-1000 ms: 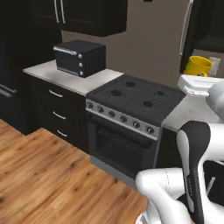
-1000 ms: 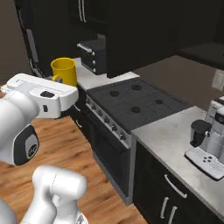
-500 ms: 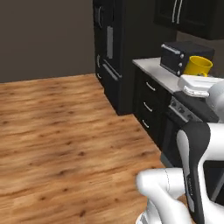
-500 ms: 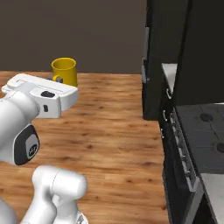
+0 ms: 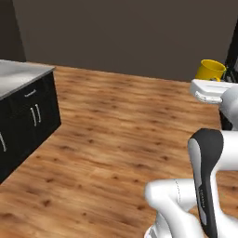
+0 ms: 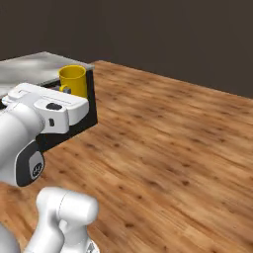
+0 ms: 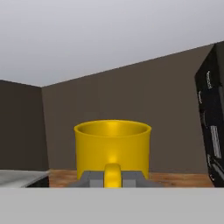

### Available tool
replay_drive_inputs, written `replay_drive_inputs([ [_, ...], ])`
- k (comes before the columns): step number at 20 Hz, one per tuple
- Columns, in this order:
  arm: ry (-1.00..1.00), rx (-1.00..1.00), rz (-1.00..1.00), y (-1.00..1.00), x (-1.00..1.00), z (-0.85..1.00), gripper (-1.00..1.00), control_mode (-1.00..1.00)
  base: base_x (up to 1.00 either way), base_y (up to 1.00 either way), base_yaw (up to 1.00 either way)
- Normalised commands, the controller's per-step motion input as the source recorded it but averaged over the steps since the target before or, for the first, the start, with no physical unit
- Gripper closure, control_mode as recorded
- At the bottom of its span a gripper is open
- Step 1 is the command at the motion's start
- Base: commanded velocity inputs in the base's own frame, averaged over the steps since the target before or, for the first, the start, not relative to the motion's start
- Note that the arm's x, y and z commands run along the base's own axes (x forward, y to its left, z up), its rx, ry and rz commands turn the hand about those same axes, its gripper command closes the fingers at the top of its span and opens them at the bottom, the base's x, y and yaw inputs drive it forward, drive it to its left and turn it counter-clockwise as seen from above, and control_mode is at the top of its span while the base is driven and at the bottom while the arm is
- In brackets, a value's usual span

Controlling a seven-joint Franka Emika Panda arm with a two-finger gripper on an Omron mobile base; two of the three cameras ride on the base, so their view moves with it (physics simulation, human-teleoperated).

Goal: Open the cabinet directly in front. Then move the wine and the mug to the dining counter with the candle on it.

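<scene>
The bright yellow mug (image 7: pixel 112 146) stands upright in my gripper (image 7: pixel 112 180), whose dark fingers (image 7: pixel 89 178) are shut on its side handle. From the base cameras the mug (image 5: pixel 211 69) (image 6: pixel 73 80) rides above the white hand (image 5: pixel 211 89) (image 6: pixel 49 105), high over the wooden floor. A pale grey counter top (image 5: pixel 21 73) (image 6: pixel 34 63) over dark base cabinets lies to the left; I cannot tell whether it is the dining counter. The cabinet, the wine and the candle are out of view.
Open wooden floor (image 5: pixel 116 130) stretches ahead to a dark brown wall (image 5: pixel 130 32). A tall black unit (image 7: pixel 212 127) stands at the right edge of the hand view. The counter's dark cabinet fronts (image 5: pixel 32 111) carry short pale handles.
The whole picture has swung as the base turned: stove, toaster oven and black units slid out, floor and a grey-topped counter came in. The mug stays in the shut gripper.
</scene>
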Motion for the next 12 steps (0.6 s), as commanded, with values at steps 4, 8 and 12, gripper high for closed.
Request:
replay_drive_inputs([
  [4, 0.00, 0.00, 0.00, 0.00, 0.00, 0.00, 1.00, 1.00, -0.02, 0.00, 0.96],
  [8, 0.00, 0.00, 0.00, 0.00, 0.00, 0.00, 1.00, 1.00, 0.00, 0.00, 0.89],
  [12, 0.00, 0.00, 0.00, 0.00, 0.00, 0.00, 1.00, 1.00, 0.11, 0.00, 0.86],
])
